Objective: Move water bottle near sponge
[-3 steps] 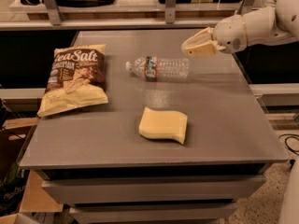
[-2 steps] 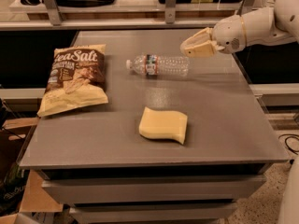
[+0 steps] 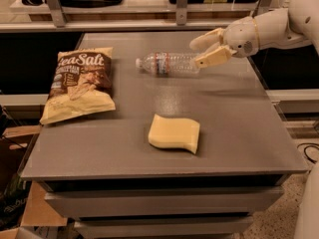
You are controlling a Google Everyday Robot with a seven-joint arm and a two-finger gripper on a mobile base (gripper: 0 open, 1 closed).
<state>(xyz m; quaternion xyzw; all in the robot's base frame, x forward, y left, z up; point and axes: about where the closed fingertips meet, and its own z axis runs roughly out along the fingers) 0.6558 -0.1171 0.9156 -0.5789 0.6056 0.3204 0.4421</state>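
Observation:
The water bottle (image 3: 169,64) lies on its side on the grey table (image 3: 239,118), toward the back middle, its white cap pointing left. The pale yellow sponge (image 3: 174,133) lies flat in the middle of the table, well in front of the bottle. My gripper (image 3: 199,52) comes in from the right, just above the bottle's base end. Its two cream fingers (image 3: 213,57) are spread open, one above the other, and hold nothing.
A brown-and-cream "Sea Salt" chip bag (image 3: 79,86) lies on the left side of the table. A shelf with metal posts (image 3: 182,4) runs behind the table. My white arm (image 3: 279,29) reaches in from the upper right.
My gripper has opened its fingers. The bottle has shifted slightly toward the back; the sponge and chip bag have not moved.

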